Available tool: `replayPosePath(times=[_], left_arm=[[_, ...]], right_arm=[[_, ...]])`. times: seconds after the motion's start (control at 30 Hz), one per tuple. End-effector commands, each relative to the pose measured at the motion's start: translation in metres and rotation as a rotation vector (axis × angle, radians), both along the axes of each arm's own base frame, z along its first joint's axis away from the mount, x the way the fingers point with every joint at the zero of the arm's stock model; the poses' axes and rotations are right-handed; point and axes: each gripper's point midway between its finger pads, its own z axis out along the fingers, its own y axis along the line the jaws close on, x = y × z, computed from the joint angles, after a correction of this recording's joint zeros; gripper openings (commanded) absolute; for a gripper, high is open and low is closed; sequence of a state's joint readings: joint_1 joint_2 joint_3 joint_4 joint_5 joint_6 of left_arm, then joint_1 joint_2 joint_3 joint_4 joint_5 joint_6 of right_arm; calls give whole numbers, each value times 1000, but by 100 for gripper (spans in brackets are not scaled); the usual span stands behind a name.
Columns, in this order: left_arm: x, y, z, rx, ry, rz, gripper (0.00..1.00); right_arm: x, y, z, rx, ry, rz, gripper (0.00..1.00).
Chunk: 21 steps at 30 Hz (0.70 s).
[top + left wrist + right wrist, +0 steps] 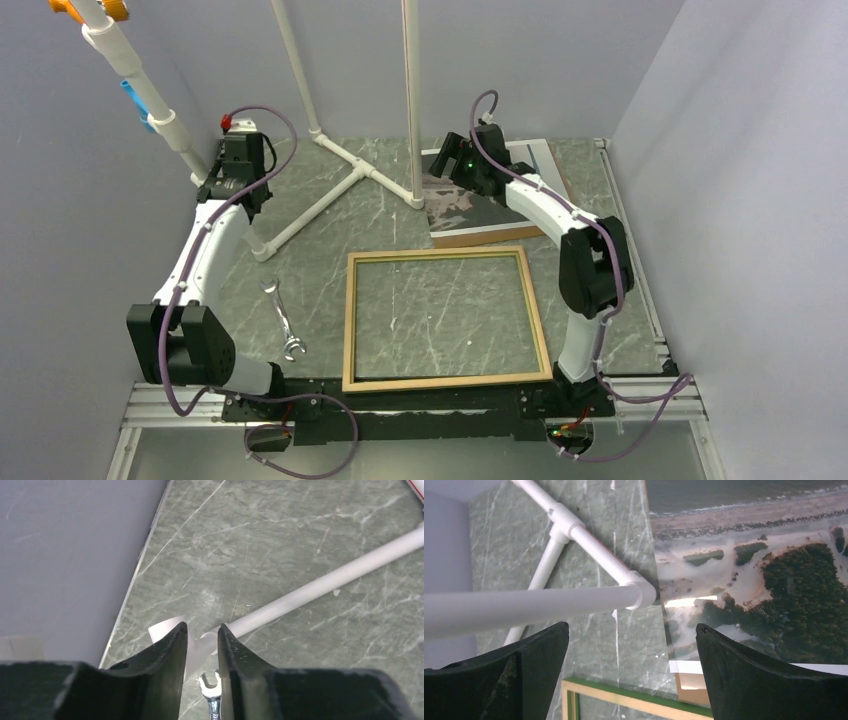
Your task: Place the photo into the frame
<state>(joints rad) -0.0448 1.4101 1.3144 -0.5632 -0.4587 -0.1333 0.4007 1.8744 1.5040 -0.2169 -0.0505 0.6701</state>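
The frame lies flat at the table's middle front, tan wood face up, with the green table showing through it. Its green-edged corner shows in the right wrist view. The photo lies picture side up at the back right, on a brown backing board. My right gripper hangs open and empty over the photo's left edge; the photo fills the right of that view. My left gripper is at the back left, jaws nearly together and empty.
A white pipe stand branches across the back of the table, and an upright pole rises just left of the photo. A pipe crosses close by my right fingers. A metal wrench lies left of the frame. Grey walls enclose both sides.
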Motion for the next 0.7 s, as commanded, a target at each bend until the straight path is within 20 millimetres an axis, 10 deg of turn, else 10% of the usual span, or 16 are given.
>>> replayPosePath(times=[0.0, 0.4, 0.67], left_arm=[[5, 19, 11, -49, -50, 79, 29], [-3, 59, -10, -24, 12, 253, 0], [-17, 63, -27, -12, 97, 297, 0]], right_arm=[[15, 2, -6, 43, 47, -95, 100], [37, 22, -20, 45, 65, -222, 100], [2, 7, -6, 18, 37, -190, 100]])
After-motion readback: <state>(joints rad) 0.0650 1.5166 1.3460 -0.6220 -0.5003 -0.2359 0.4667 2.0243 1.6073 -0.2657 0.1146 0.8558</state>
